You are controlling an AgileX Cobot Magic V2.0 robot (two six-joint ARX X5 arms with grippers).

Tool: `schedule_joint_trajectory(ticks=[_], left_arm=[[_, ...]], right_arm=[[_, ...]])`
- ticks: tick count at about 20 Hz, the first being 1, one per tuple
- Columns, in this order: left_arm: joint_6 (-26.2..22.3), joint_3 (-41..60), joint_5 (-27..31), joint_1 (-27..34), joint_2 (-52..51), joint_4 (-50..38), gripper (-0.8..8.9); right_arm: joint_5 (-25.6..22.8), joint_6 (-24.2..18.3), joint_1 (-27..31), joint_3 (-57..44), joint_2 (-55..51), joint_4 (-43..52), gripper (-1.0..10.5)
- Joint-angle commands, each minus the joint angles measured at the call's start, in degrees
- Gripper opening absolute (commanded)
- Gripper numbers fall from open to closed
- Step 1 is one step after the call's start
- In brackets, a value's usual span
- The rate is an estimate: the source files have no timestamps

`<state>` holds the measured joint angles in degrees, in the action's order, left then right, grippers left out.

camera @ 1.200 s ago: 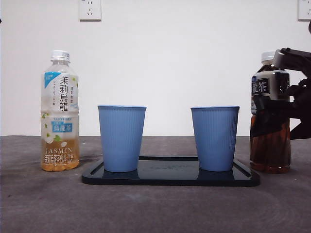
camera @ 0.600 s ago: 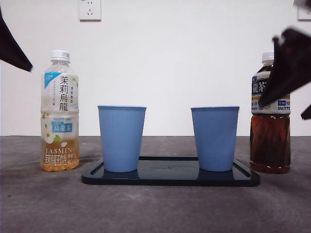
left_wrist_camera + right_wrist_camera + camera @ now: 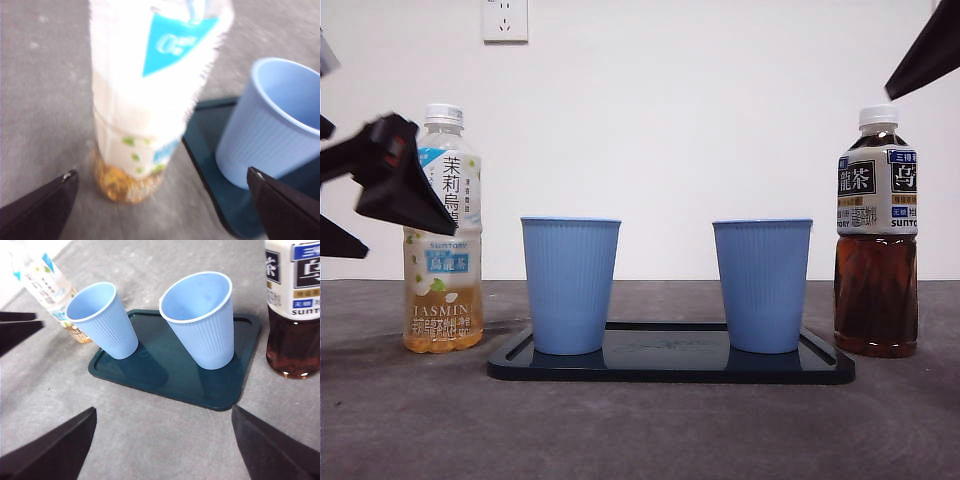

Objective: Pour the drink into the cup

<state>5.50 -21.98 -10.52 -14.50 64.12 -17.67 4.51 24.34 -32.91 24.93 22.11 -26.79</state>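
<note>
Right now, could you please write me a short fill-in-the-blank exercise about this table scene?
1. The two blue cups stand on a dark ____.
2. The left gripper, jaws open, is next to the ____ tea bottle.
3. The dark tea bottle has a ____ cap.
4. The right gripper is open and holds ____.

Missing words: tray; jasmine; white; nothing

Jasmine tea bottle [image 3: 150,95] blurred in left wrist view, cap cut off; left end effector [image 3: 390,185] hides part of its label in front view.
</note>
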Motion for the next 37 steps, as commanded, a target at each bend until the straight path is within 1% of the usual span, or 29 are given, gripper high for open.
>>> schedule_joint_trajectory(ticks=[1, 9, 12, 13, 14, 17, 23, 27, 30, 32, 34, 36, 37], left_arm=[[-0.09, -0.04, 0.26, -0.2, 5.05, -5.4, 6.59], [-0.31, -0.09, 2.03, -0.2, 17.88, -22.71, 6.56], [-0.33, -0.26, 2.54, -0.2, 20.65, -27.52, 6.53], [-0.33, -0.39, 3.5, -0.2, 21.38, -28.46, 6.47], [-0.33, -0.7, 4.11, -0.13, 21.9, -28.68, 6.3], [-0.33, -1.84, 4.2, -0.15, 22.88, -28.68, 4.8], [-0.33, -2.12, 4.15, -0.15, 22.93, -31.32, 2.72], [-0.37, -2.12, 4.13, -0.15, 22.86, -31.28, 2.66], [-0.55, -2.14, 4.13, -0.15, 22.16, -30.53, 2.65], [-1.51, -2.27, 4.13, -0.15, 19.93, -27.36, 2.65], [-5.35, -3.67, 4.17, -0.15, 16.06, -20.28, 2.65], [-10.19, -7.23, 4.83, -0.15, 11.67, -9.62, 2.65], [-13.33, -9.88, 5.46, -0.15, 9.49, -3.5, 2.65]], right_arm=[[-0.02, 0.74, -0.39, 0.68, -1.44, -1.01, 4.3], [-0.07, 0.7, -0.39, 0.68, -2.4, -1.6, 4.3], [-0.26, 0.7, -0.39, 0.68, -2.4, -1.57, 4.3], [-0.26, 0.7, -0.39, 0.68, -2.4, -1.6, 4.3], [-0.26, 0.7, -0.39, 0.68, -2.4, -1.57, 4.3], [-0.26, 0.57, -0.39, 0.68, -2.4, -1.6, 4.3], [-0.24, 0.07, -0.39, 0.68, -2.4, -1.64, 4.3], [-0.22, -0.66, -0.39, 0.68, -2.4, -1.64, 4.3], [-0.2, -0.83, -0.39, 0.68, -2.4, -1.64, 4.3], [-0.22, -1.03, -0.39, 0.68, -2.4, -1.64, 4.3], [-0.22, -1.27, -0.39, 0.68, -2.4, -1.64, 4.3], [-0.24, -2.27, -0.39, 0.68, -2.4, -1.64, 4.3], [-0.24, -2.56, -0.39, 0.68, -2.4, -1.64, 4.3]])
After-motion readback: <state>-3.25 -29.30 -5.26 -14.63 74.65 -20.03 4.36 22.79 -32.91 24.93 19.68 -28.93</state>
